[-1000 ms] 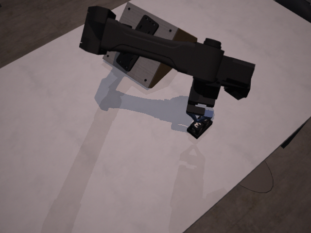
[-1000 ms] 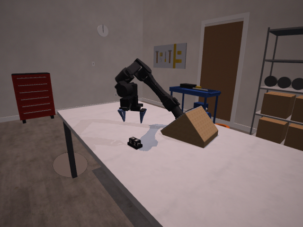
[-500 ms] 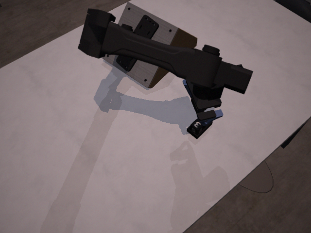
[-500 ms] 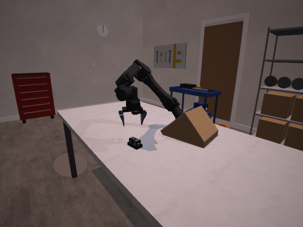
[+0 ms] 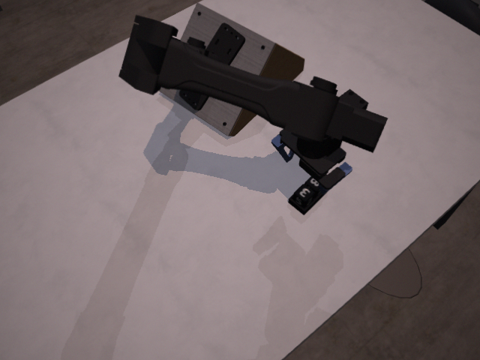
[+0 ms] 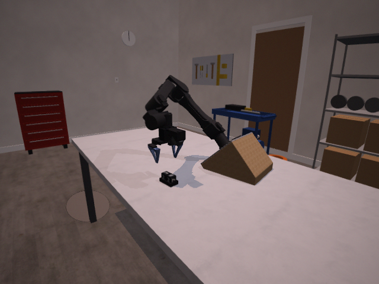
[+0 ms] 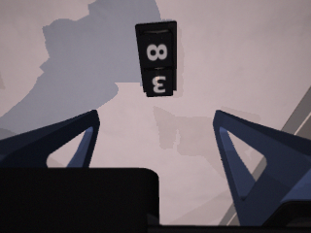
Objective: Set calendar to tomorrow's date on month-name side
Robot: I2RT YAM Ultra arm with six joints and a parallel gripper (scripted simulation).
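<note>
The black calendar tray (image 7: 156, 58) lies flat on the white table with two black cubes side by side in it. Their top faces show a white 8 (image 7: 155, 52) and a white 3 (image 7: 158, 83). The tray also shows in the top view (image 5: 307, 196) and in the exterior view (image 6: 168, 178). My gripper (image 6: 165, 151) hangs open and empty well above the tray, its blue fingers pointing down. In the wrist view the gripper (image 7: 155, 146) has its fingers spread wide, with the tray beyond them. The side with the month's name is not readable.
The arm's base sits on a brown wedge-shaped block (image 6: 240, 158) behind the tray. The table's near edge (image 5: 360, 286) runs well past the tray. Shelves with boxes (image 6: 352, 134), a blue cart (image 6: 243, 114) and a red drawer cabinet (image 6: 41, 119) stand off the table.
</note>
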